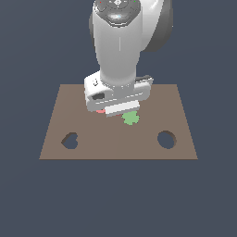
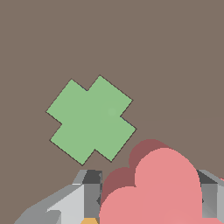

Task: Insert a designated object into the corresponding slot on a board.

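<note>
One flat brown rectangular board [image 1: 152, 104], two dark holes: one heart-shaped slot [image 1: 70, 140], one round hole [image 1: 166, 139]. One green cross-shaped piece [image 2: 91, 119]. One flat pinkish-red heart piece [image 2: 153, 192], between my jaws, which grip it above mid-board.

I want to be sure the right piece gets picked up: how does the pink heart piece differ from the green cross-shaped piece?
The heart piece is pinkish-red with rounded lobes; the green piece is a straight-edged cross. The heart sits between the claw's fingers, while the green piece lies in its slot on the board. Both are flat and single-coloured.
</note>
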You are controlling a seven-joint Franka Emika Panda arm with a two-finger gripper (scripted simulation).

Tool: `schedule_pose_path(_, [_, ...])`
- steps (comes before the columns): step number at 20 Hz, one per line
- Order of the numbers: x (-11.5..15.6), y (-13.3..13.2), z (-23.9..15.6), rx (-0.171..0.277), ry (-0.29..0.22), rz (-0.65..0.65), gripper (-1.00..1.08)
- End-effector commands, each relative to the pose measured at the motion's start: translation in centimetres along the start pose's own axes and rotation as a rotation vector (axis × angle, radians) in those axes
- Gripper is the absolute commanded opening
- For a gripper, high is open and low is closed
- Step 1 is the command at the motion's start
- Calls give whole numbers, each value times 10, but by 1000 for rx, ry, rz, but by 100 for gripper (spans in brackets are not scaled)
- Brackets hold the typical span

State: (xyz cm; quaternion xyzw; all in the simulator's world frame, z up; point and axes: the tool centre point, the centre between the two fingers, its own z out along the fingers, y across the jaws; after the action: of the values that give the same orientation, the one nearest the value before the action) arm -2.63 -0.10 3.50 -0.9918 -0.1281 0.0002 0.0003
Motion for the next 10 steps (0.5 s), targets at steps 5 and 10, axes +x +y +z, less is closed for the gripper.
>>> schedule_pose_path(5, [5,50,-2,0,0,-175,-100])
schedule_pose_path(10, [15,88,-3,0,0,-308,-100])
